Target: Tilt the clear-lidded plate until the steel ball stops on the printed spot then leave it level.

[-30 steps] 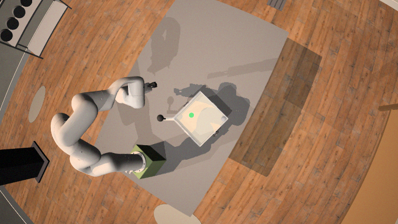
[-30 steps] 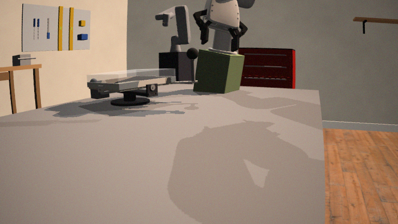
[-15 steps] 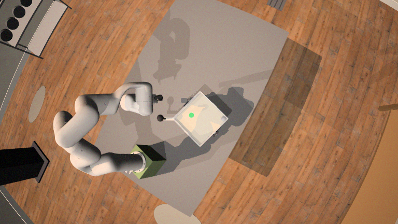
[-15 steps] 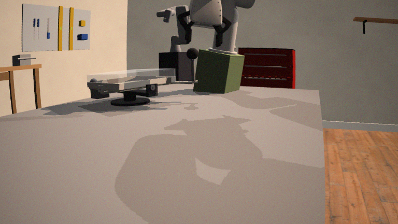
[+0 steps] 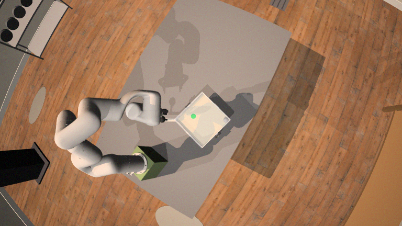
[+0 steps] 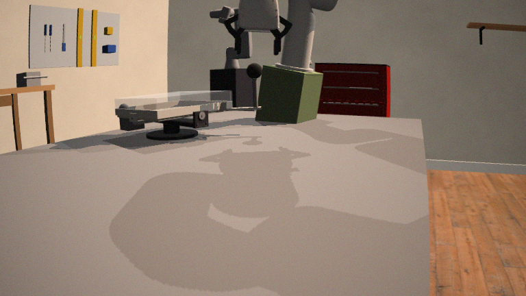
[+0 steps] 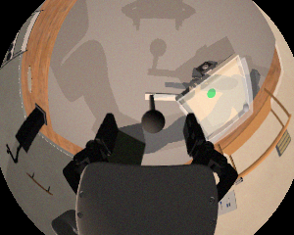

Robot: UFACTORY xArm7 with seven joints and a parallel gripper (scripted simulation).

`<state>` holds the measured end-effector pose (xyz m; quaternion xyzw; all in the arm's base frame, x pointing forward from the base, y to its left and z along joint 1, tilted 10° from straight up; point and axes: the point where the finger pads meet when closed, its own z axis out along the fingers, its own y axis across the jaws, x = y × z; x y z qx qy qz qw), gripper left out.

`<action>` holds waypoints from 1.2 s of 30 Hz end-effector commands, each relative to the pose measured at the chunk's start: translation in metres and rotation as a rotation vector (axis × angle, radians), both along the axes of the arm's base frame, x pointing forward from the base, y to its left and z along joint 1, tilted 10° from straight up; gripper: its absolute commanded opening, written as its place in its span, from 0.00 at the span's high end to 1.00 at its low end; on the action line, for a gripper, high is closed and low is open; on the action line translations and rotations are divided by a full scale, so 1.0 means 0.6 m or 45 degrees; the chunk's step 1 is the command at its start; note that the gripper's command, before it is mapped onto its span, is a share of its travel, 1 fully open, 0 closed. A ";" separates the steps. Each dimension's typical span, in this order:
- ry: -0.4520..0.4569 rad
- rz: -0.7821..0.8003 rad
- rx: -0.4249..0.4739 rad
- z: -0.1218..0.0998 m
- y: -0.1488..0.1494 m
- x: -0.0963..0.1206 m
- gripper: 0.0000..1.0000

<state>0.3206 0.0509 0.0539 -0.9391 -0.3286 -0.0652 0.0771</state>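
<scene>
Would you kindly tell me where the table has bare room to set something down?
The broad stretch of table in front of the plate and green block is bare. It is crowded around the plate, knob and open gripper.
</scene>
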 end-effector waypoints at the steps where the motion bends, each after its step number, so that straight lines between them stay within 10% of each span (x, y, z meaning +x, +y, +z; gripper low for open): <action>1: 0.070 -0.048 -0.005 0.006 -0.031 -0.027 0.00; 6: 0.099 -0.068 -0.008 0.008 -0.043 -0.039 0.00; 7: 0.099 -0.068 -0.008 0.008 -0.043 -0.039 0.39; 36: 0.099 -0.068 -0.008 0.008 -0.043 -0.039 0.39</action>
